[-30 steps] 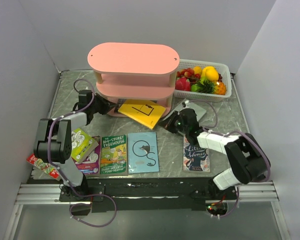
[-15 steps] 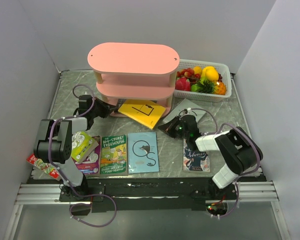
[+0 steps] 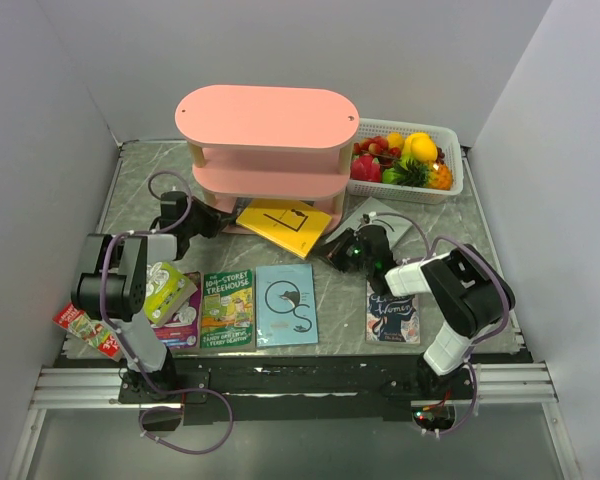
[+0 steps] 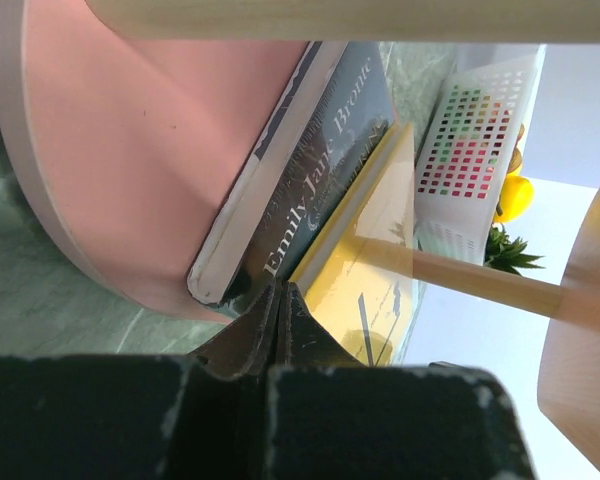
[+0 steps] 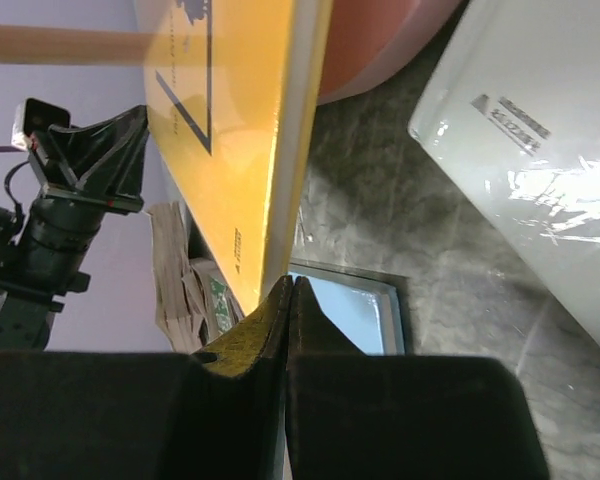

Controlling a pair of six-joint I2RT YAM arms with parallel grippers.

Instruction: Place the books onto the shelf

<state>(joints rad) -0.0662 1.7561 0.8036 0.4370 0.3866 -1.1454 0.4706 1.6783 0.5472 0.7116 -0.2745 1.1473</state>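
Shelf [image 3: 267,117] boards: pink, matt, smooth, painted look, paler band round the edge. Posts [image 4: 460,275]: pale bare wood, matt, faint grain. Bench [image 3: 130,190]: grey-green marble-look slab, veined, smooth, low sheen. Yellow book [image 3: 285,225]: paper cover, satin; page edge plain matt white paper. Dark book [image 4: 320,190]: glossy paper cover, spine corner worn to white. Grey-white book [image 5: 520,150]: very glossy, hard glare patches, possibly film over it. Basket [image 3: 458,165]: white plastic, perforated wall, slight gloss. Left claw [image 4: 278,292] and right claw [image 5: 291,285]: black plastic, matt, finely grainy, pale scuffs along the edges. Rail [image 3: 80,385] at near edge: bare metal, dull brushed finish.
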